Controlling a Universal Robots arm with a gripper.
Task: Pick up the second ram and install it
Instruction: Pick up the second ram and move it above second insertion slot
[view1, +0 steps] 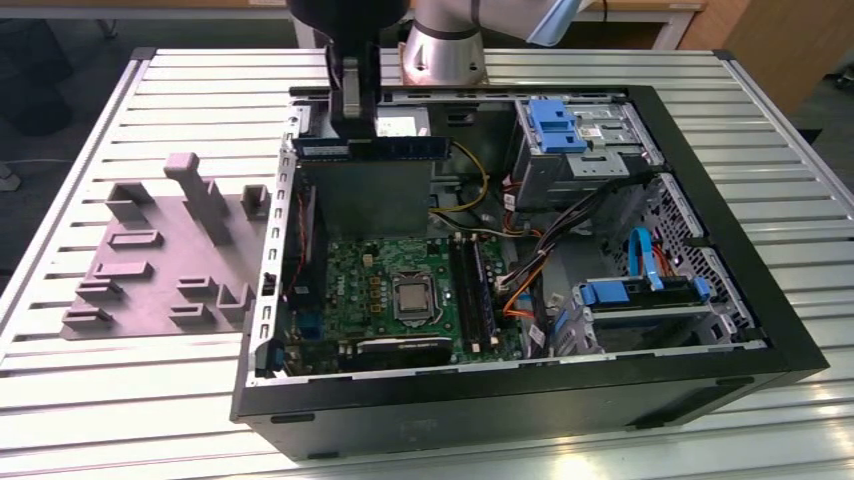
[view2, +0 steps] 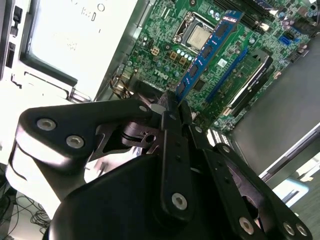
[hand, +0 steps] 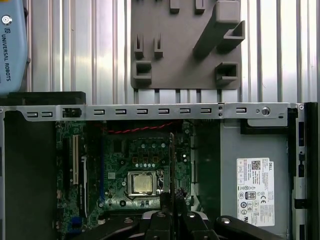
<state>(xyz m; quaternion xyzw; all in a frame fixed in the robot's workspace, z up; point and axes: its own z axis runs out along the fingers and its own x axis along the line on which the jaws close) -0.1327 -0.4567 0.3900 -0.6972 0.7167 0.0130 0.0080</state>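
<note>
Second ram (view1: 368, 148) is clamped in the gripper (view1: 350, 122), whose jaws are closed on its edge, and it hangs in the air over the far end of the open computer case (view1: 534, 400), above the motherboard (view1: 387, 285) and not touching it. In the exterior view the stick lies level, side-on, with the mauve-grey fixture plate (view1: 154, 255) on the slatted table (view1: 747, 100) to the exterior view's left of the case. The second wrist view looks along the fingers (view2: 170, 150) and shows the row of black chips on the stick (view2: 207, 47), with the processor socket (view2: 194, 34) beyond it. In the first wrist view the stick is edge-on, a thin dark line (hand: 171, 160) beside the socket (hand: 141, 183), with the labelled power supply (hand: 255, 185) off to one side.
</note>
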